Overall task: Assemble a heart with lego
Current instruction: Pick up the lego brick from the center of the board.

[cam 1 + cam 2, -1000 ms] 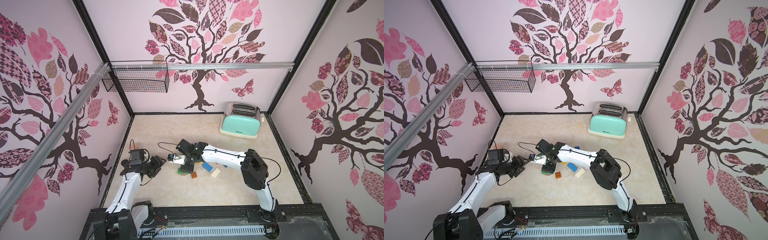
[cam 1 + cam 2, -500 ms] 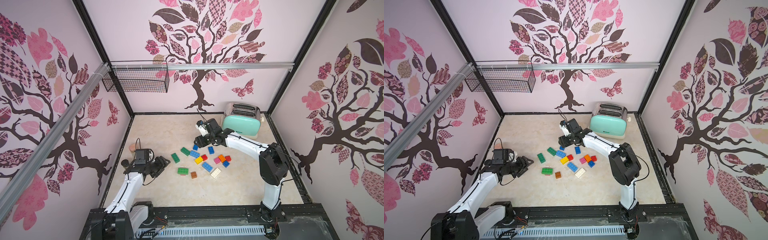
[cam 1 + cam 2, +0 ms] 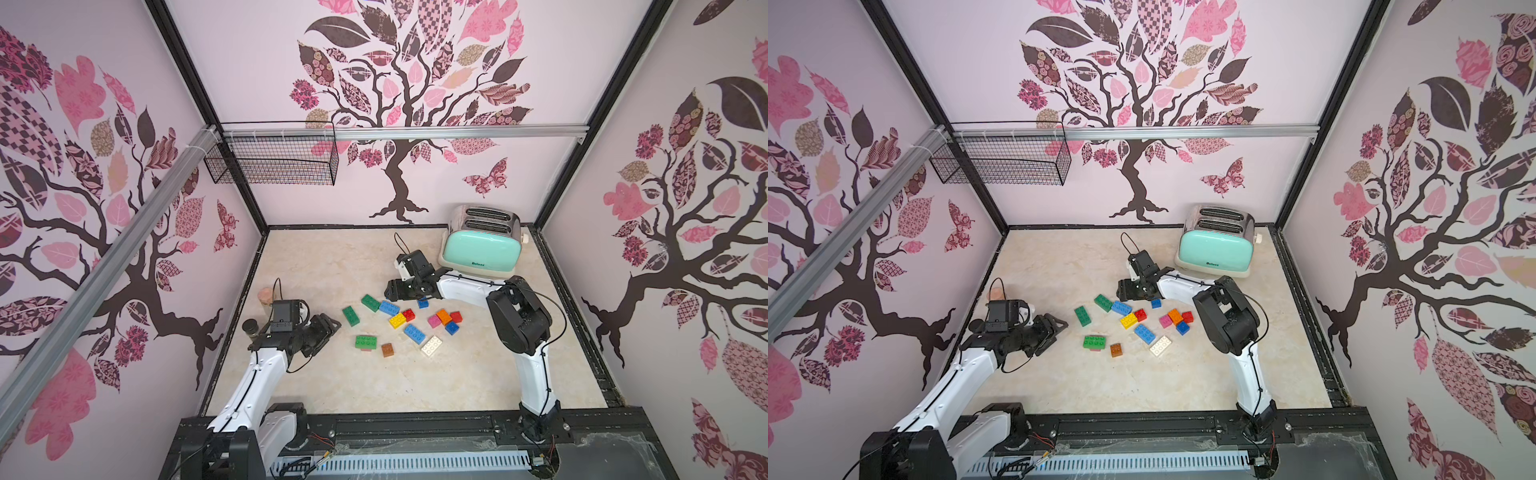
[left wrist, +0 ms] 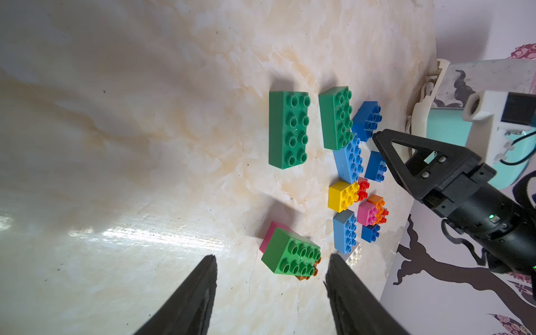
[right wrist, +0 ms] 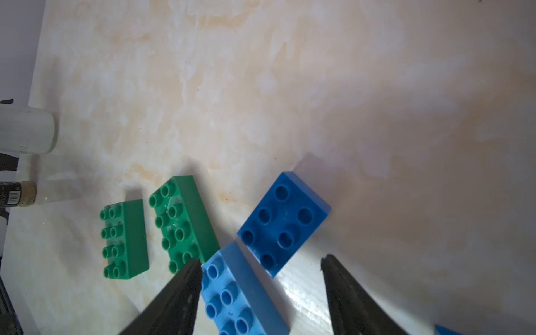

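Note:
The lego lies loose on the marble table [image 3: 332,386]: green oblongs [image 3: 351,316] [image 3: 370,302], a blue oblong [image 3: 389,307], then yellow, red, pink, orange, white and brown bricks. A green brick [image 4: 290,252] sits on a pink one. My left gripper [image 3: 328,328] [image 4: 272,258] is open and empty, just short of that green brick. My right gripper [image 3: 390,293] [image 5: 261,261] is open at the far edge of the cluster. A light blue oblong [image 5: 235,293] lies between its fingers, beside one of them, and a dark blue square [image 5: 282,223] lies just beyond.
A mint toaster [image 3: 482,249] stands at the back right, close behind the right arm. A wire basket [image 3: 272,160] hangs on the back left wall. A small jar [image 3: 264,296] and a dark-capped bottle [image 3: 250,326] stand at the left edge beside the left arm.
The right arm pulled back from the left of the brick cluster toward the toaster, then came down at the far bricks with its jaws wider. The left gripper barely moved.

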`<move>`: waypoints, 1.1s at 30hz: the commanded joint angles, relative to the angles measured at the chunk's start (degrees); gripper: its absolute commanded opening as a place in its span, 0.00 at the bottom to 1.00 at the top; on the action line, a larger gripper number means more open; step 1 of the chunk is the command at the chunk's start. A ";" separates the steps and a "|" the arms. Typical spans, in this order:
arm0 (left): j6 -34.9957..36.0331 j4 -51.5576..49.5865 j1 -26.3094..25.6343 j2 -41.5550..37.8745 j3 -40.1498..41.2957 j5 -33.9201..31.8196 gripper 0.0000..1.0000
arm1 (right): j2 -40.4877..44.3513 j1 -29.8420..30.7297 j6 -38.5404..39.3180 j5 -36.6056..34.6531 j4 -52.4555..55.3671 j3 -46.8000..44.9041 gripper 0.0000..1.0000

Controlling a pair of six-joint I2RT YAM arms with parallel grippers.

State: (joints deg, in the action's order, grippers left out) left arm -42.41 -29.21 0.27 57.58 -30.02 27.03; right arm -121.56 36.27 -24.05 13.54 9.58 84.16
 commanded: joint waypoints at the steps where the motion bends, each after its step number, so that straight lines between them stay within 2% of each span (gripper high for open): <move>1: -0.59 1.17 -0.27 -0.58 0.56 -0.66 0.63 | -1.32 -0.20 -0.84 -0.28 -0.88 3.12 0.70; 8: -0.75 1.17 -0.27 -0.40 0.57 -0.76 0.63 | -5.66 0.34 0.68 -1.22 0.59 8.43 0.70; 16: -0.73 1.58 -0.27 0.20 0.82 -0.95 0.63 | -9.03 4.16 8.24 -14.86 8.43 15.29 0.66; 23: -0.74 2.00 -0.27 0.95 0.99 -1.00 0.63 | -10.33 6.62 12.07 -21.94 11.42 16.76 0.54; 30: -0.93 2.40 -0.27 1.20 1.31 -1.07 0.63 | -9.19 6.71 15.06 -21.45 10.90 16.08 0.45; 33: -0.92 2.40 -0.27 1.28 1.33 -1.03 0.62 | -8.35 6.71 17.28 -21.96 10.47 15.38 0.37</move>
State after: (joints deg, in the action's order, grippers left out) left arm -43.51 -27.86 0.27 58.76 -29.10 26.46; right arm -131.13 43.31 -9.69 -6.94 19.05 99.29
